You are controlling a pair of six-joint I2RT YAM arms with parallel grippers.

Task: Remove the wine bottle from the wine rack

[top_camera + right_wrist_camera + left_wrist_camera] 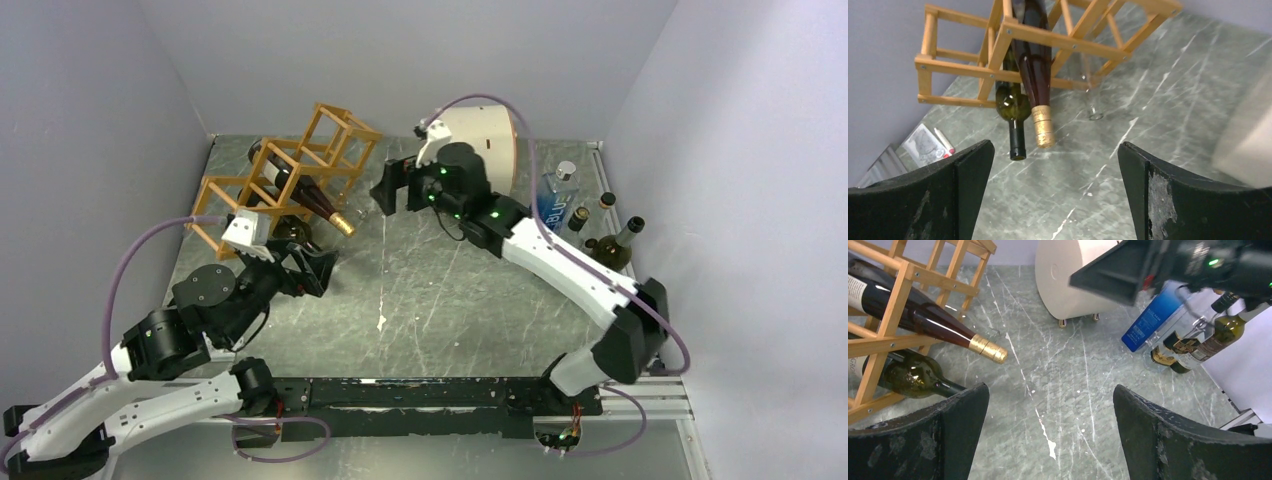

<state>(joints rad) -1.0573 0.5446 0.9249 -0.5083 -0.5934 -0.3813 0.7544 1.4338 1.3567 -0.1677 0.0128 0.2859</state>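
1. Wooden wine rack [1068,40] stands at the table's [1148,115] far left. The gold-capped wine bottle [1035,75] lies in an upper cell, neck protruding, above a green bottle [1013,107].
2. Right gripper [1055,195] faces that neck, jaws wide, empty, well apart.
3. Left gripper [1050,435] sits near the rack, jaws wide, empty.
4. Recommended: grip behind the foil and withdraw along the bottle's axis, so the frame is not dragged.

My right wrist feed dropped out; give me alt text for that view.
Two bottles lie in the wine rack, necks toward the camera: a gold-capped bottle over a green bottle. The right end effector is open, holding nothing, above the table.
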